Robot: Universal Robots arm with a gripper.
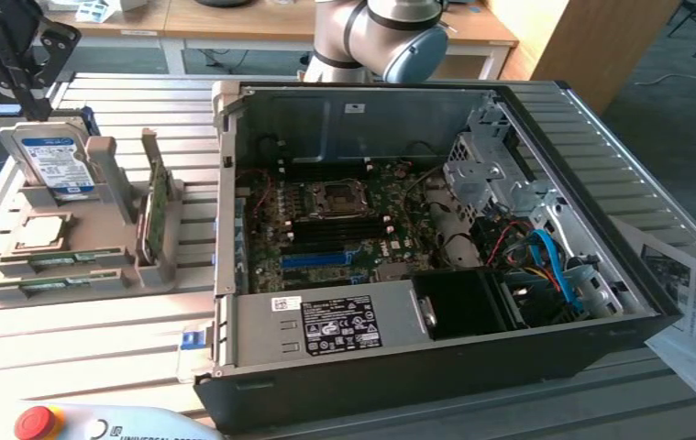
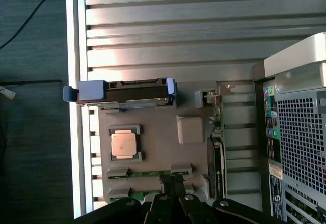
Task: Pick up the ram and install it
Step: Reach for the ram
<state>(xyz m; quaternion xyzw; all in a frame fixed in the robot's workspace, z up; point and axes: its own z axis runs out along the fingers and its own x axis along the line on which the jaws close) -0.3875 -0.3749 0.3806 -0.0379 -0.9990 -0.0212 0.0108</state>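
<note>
We saw the gripper (image 2: 173, 182) pressed together on nothing, hovering above the tray (image 2: 158, 132). Nothing looked done yet. The ram (image 2: 145, 173) lay ungrasped in its tray slot, well apart from the open case (image 1: 360, 119). It looked thin, narrow and green, beside a twin stick.

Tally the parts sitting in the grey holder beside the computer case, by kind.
Hard drive: 1
Processor: 1
RAM sticks: 2
Tall green card: 1
Total: 5
</note>
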